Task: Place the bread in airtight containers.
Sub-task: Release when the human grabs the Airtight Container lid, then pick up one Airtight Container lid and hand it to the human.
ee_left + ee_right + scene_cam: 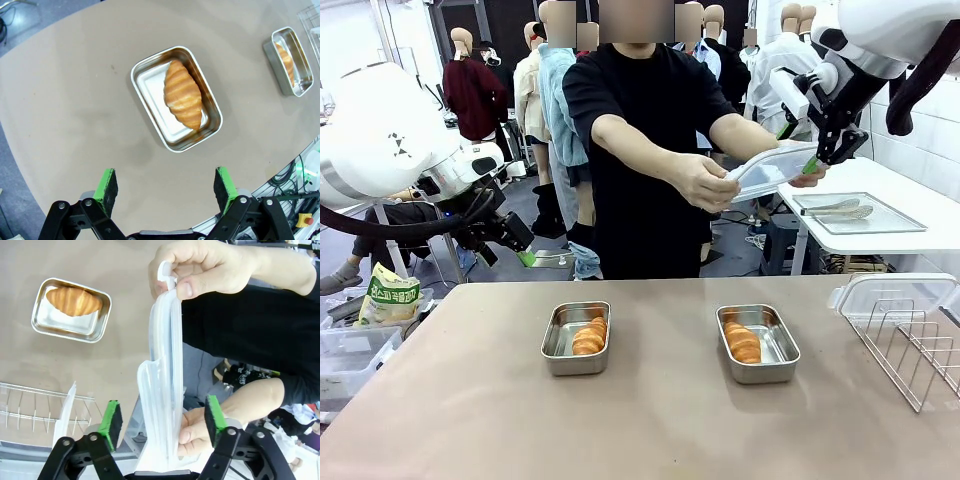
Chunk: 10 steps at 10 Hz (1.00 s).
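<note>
Clear plastic lids [165,340], held by the person's hands [200,270], stand edge-on between the right gripper's [163,416] open jaws, long axis running away from the wrist.

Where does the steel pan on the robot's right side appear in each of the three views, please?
Front view: steel pan, right of centre.
Left wrist view: top right, near the edge.
Right wrist view: upper left.
Shared landmark: the wire rack beside it.
</note>
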{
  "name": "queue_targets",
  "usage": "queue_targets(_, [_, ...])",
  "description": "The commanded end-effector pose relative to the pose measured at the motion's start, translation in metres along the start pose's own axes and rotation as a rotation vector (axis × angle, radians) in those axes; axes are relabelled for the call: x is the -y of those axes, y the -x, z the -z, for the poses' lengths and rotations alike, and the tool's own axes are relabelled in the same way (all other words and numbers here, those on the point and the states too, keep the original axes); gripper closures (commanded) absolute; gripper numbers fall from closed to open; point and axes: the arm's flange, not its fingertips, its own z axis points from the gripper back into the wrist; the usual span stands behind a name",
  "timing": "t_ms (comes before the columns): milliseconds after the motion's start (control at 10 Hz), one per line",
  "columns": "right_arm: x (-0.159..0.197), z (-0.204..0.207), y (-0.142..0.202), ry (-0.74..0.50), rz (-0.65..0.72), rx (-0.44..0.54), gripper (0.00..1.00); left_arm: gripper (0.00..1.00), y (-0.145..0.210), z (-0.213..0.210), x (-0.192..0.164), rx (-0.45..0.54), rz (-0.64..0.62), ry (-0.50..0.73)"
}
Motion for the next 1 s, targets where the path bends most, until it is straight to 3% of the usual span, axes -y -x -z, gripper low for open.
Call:
queue_targets(0, [-0.001,0.001,0.001,0.012,-0.03,-0.018,0.0,0.0,-0.001,-0.001,0.0,0.003,-0.001,-0.001])
queue_targets(200, [0.001,0.006,-0.002,-0.012,-0.055,-0.018,0.0,0.0,-0.001,-0.001,0.0,0.003,-0.001,-0.001])
queue_targets(300, [0.003,0.024,-0.013,-0.144,-0.223,-0.023,0.0,0.0,-0.001,-0.001,0.0,0.003,-0.001,-0.001])
queue_targets(400, [0.0,0.002,-0.002,-0.004,-0.015,-0.001,0.0,0.0,-0.001,-0.001,0.0,0.003,-0.001,-0.001])
queue_targets(900, [0.0,0.002,-0.002,-0.004,-0.015,-0.001,0.0,0.0,-0.001,-0.001,0.0,0.003,-0.001,-0.001])
